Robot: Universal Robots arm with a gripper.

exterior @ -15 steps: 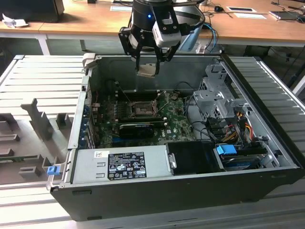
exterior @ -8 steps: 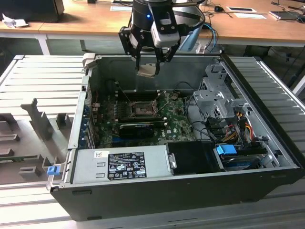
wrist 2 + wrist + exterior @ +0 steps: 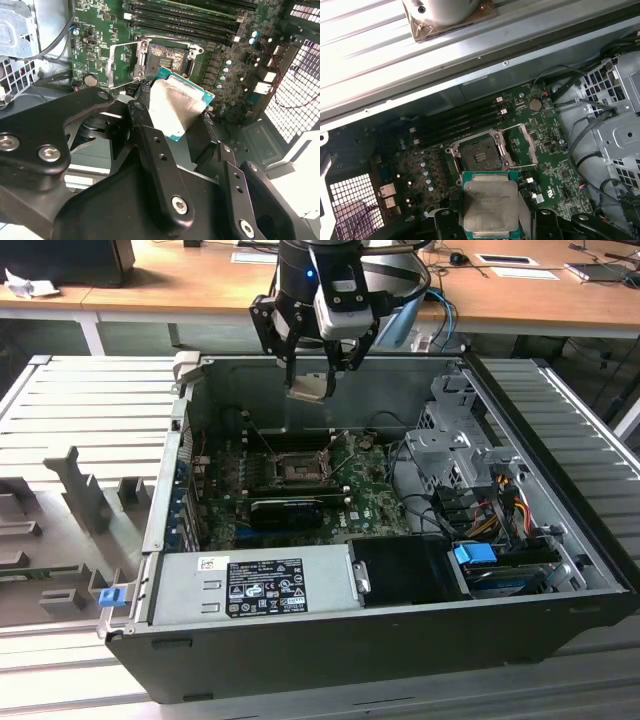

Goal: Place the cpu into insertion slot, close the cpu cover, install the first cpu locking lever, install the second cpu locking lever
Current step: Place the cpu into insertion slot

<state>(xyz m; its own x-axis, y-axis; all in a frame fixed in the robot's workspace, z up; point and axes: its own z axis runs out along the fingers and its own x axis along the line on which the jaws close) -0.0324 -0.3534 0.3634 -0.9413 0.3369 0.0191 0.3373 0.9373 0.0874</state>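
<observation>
My gripper (image 3: 311, 386) hangs above the open computer case, shut on the cpu (image 3: 308, 391). In both wrist views the cpu (image 3: 176, 106) (image 3: 490, 204) is a silvery-grey square with a teal rim, held by its two opposite edges between the black fingers (image 3: 151, 141). The insertion slot (image 3: 298, 468) lies on the green motherboard well below the chip, a black-framed square socket (image 3: 167, 56) (image 3: 479, 155) with its contacts bare. The cpu cover (image 3: 123, 64) (image 3: 523, 145) is swung open and stands up beside the socket.
A long black ribbed card (image 3: 287, 510) lies just in front of the socket. The power supply (image 3: 255, 586) runs along the case's near wall. A metal drive cage (image 3: 450, 450) with coloured cables (image 3: 495, 502) stands at the exterior view's right. Dark memory slots (image 3: 455, 125) lie behind the socket.
</observation>
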